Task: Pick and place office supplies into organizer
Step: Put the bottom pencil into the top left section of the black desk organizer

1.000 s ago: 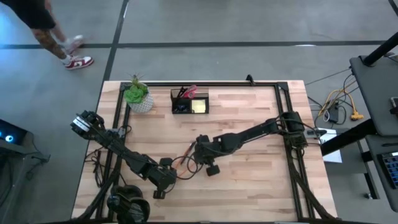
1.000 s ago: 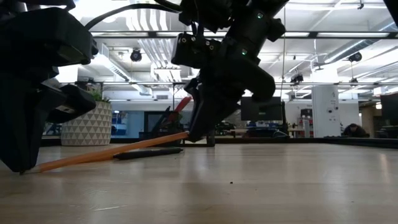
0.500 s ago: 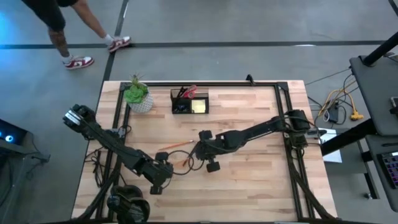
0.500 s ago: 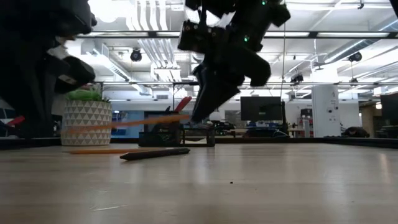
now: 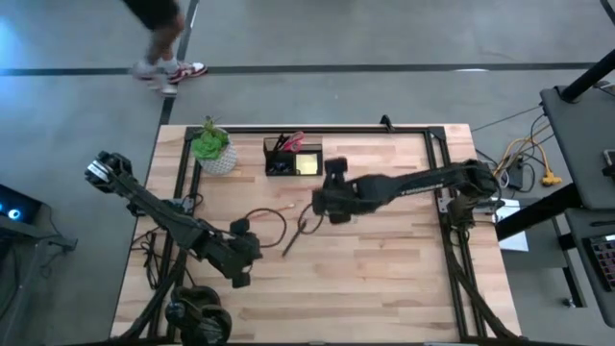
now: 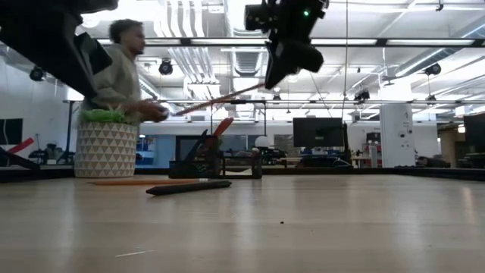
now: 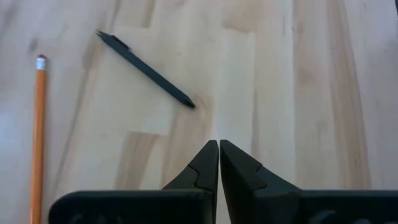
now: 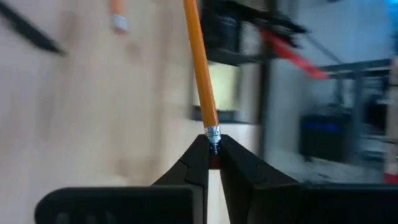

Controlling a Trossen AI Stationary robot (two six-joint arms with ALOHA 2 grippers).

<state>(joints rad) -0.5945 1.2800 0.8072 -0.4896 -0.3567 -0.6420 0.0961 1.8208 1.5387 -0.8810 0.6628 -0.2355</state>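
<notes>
While the orange pencil [image 8: 200, 74] is clamped by its eraser end in the right gripper [image 8: 214, 155], it should be tipped upright above the organizer [image 5: 293, 158], left gripper [image 7: 219, 163] kept together

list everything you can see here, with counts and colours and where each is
held pencil: one, orange, in the air, clamped at its eraser end
loose pencil: one, orange, flat on the table
pen: one, black, on the table near the loose pencil
organizer: one, black, far side of the table beside the plant
scissors: one, red-handled, standing in the organizer
sticky pad: one, yellow, in the organizer
plant: one, green, white pot
table: one, light wood
person: one, beyond the table
right end effector: shut on the held pencil
left end effector: shut, empty, above the table
</notes>
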